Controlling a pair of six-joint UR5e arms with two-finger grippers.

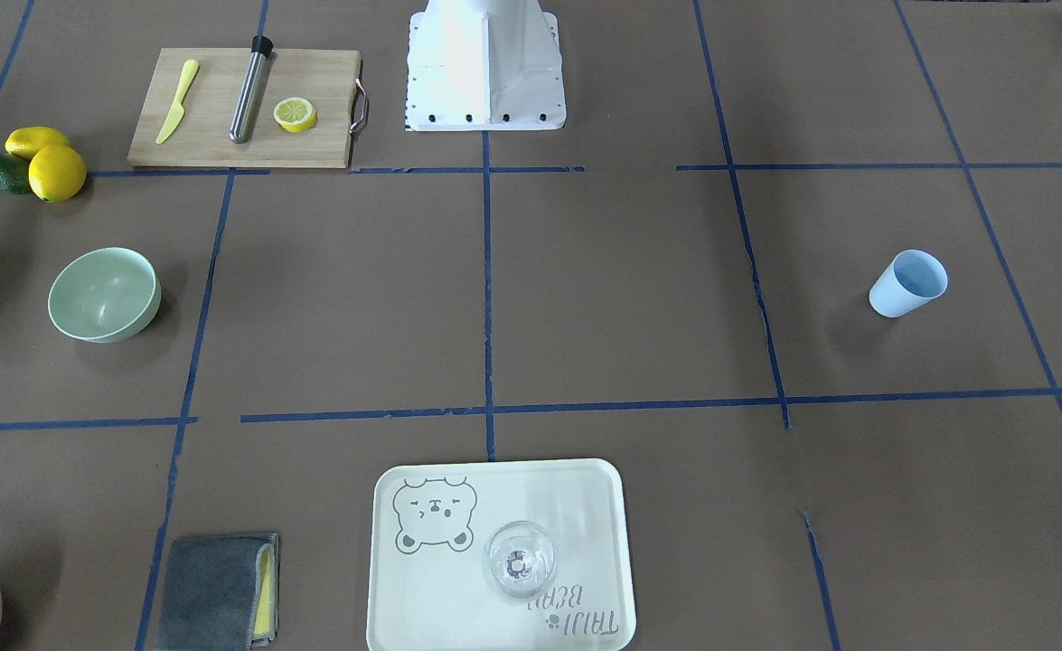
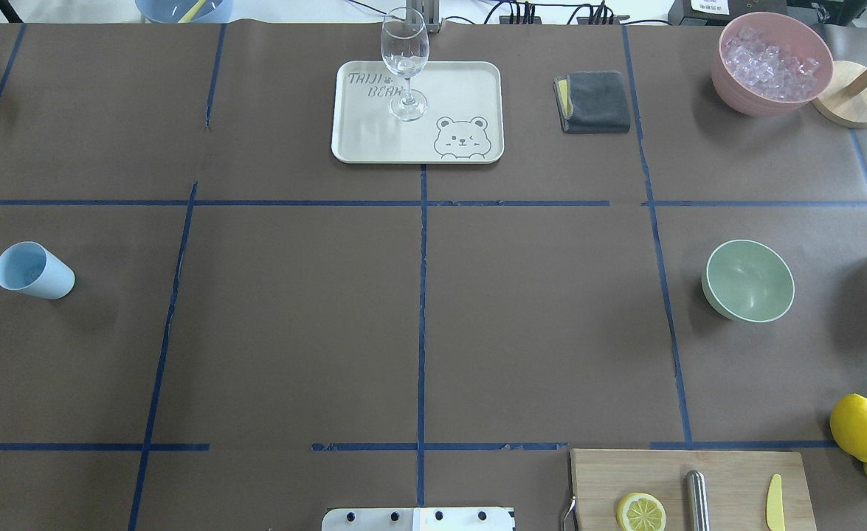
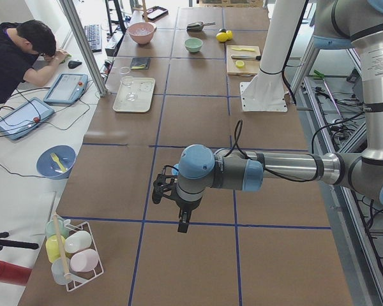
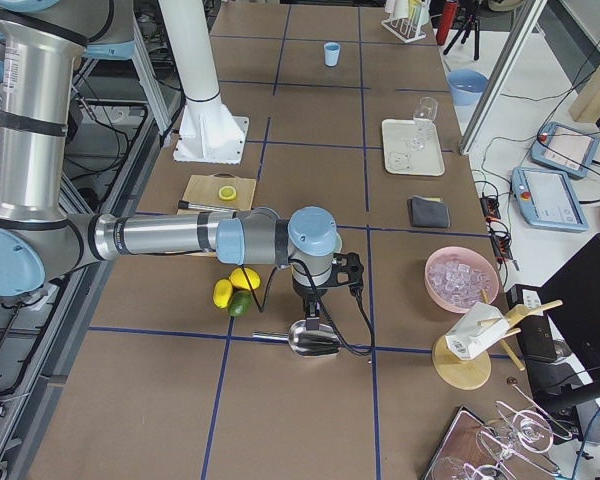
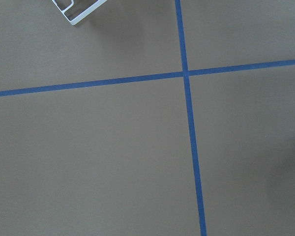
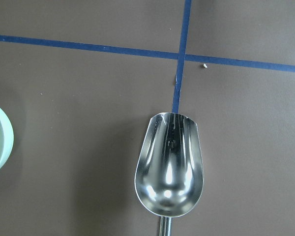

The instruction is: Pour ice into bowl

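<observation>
left gripper [image 3: 183, 227]: hanging over bare table out at my far left end, fingers pointing down. Only the side camera catches it, so I cannot tell whether the fingers are apart or together.
cup [image 2: 33, 271]: pale blue, upright, well apart from everything this job needs.
bowl [image 2: 749, 280]: mint green, upright, nothing in it, on the right half of the table. This is where the ice has to land.
ice: no loose cubes that I can see in the bowl, cup or scoop. The only ice on show fills the pink container [image 2: 739, 99], beyond the bowl toward the operators' side.
scoop [image 6: 169, 164]: steel, lying flat, hollow side up and bare. In the right wrist view its long axis runs top to bottom, mouth at the top, handle leaving the bottom edge. The bowl's rim peeks in at that view's left edge.
right gripper [image 4: 312, 322]: poised right over the scoop, pointing down, not touching as far as I can judge. Parted or closed, I cannot tell.
call: the right arm's job, I'd say, since it's the near one. The grip wants the handle, so back along that axis, away from the mouth.
</observation>
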